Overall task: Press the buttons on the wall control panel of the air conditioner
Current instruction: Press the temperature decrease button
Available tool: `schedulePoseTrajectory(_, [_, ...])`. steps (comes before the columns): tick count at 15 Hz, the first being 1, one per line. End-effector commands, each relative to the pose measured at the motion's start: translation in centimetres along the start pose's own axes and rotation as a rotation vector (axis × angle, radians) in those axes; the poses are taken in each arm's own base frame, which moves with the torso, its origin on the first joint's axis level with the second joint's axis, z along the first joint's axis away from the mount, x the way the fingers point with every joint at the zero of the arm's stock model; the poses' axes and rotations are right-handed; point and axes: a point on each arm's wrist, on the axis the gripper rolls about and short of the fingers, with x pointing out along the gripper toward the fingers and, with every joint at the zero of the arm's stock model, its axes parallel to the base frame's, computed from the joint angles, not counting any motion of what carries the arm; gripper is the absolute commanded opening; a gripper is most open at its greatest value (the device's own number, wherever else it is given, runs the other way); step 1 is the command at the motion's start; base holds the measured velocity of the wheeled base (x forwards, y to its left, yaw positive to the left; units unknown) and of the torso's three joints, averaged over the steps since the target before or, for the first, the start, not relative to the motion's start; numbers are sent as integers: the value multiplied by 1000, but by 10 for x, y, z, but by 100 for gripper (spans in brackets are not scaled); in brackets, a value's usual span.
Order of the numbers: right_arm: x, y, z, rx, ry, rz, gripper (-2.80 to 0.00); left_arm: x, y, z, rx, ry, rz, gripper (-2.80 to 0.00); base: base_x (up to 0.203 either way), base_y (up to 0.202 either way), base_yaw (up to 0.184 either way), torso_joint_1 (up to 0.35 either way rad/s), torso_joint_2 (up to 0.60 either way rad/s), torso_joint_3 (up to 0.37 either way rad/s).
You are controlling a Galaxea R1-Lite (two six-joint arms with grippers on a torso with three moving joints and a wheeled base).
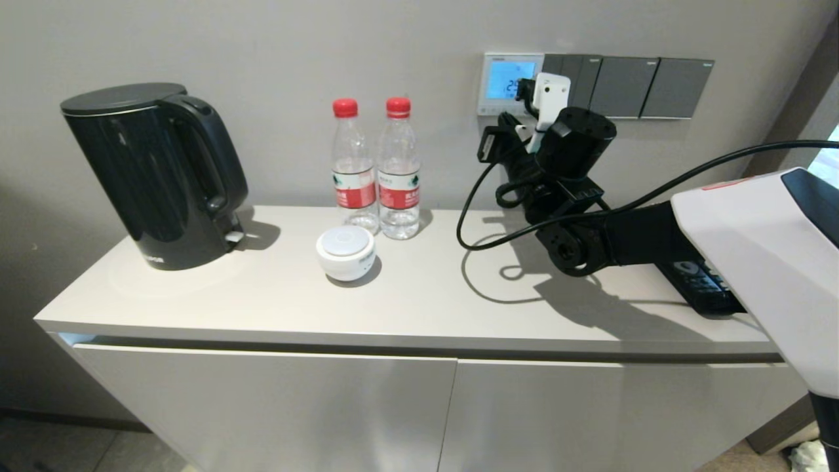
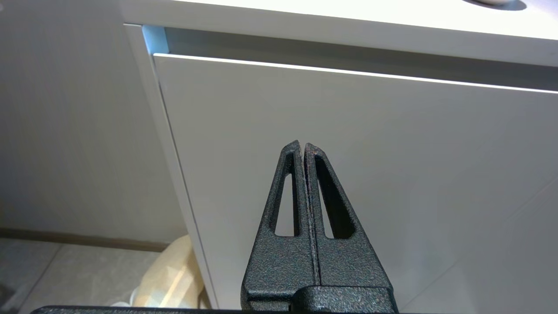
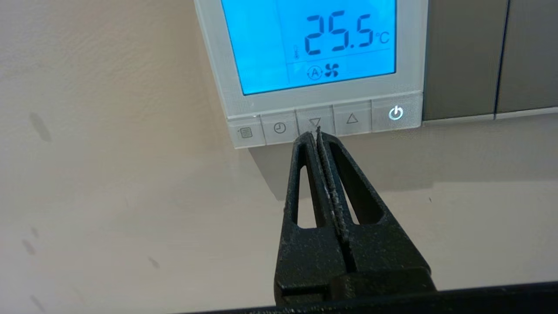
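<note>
The white-framed control panel (image 1: 510, 84) with a blue screen hangs on the wall; it also shows in the right wrist view (image 3: 314, 56), reading 25.5 °C. Its pale grey buttons (image 3: 324, 124) run along the lower edge, with a lit power key (image 3: 396, 113) at one end. My right gripper (image 3: 317, 134) is shut and empty, its tips at the lower edge of the down-arrow key (image 3: 314, 122); whether they touch it I cannot tell. In the head view the right wrist (image 1: 544, 131) covers the panel's lower right part. My left gripper (image 2: 301, 147) is shut, parked low before the cabinet door.
Dark grey switch plates (image 1: 629, 86) sit right of the panel. On the counter (image 1: 419, 301) stand a black kettle (image 1: 154, 174), two water bottles (image 1: 377, 167), a white round device (image 1: 345, 252) and a black phone handset (image 1: 704, 285). A black cable (image 1: 472, 223) loops from the wrist.
</note>
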Motion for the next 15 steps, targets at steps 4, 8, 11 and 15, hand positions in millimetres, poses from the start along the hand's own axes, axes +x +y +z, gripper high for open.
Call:
schedulePoseTrajectory(4, [3,1,-5,0,-6,-3,-280,0,0,0,-1,0,0,-280,0,0,0,0,0,0])
schedulePoseTrajectory(8, [3,0,-7,-4,3,-2,-280,0,0,0,0,-2,0,-280,0,0,0,0,0,0])
schedulePoseTrajectory(11, [3,1,-5,-2,0,-3,-280,0,0,0,-2,-2,0,-280,0,0,0,0,0,0])
schedulePoseTrajectory(15, [1,0,-2,-1,-3,-3,-280,0,0,0,-1,-1,0,-280,0,0,0,0,0,0])
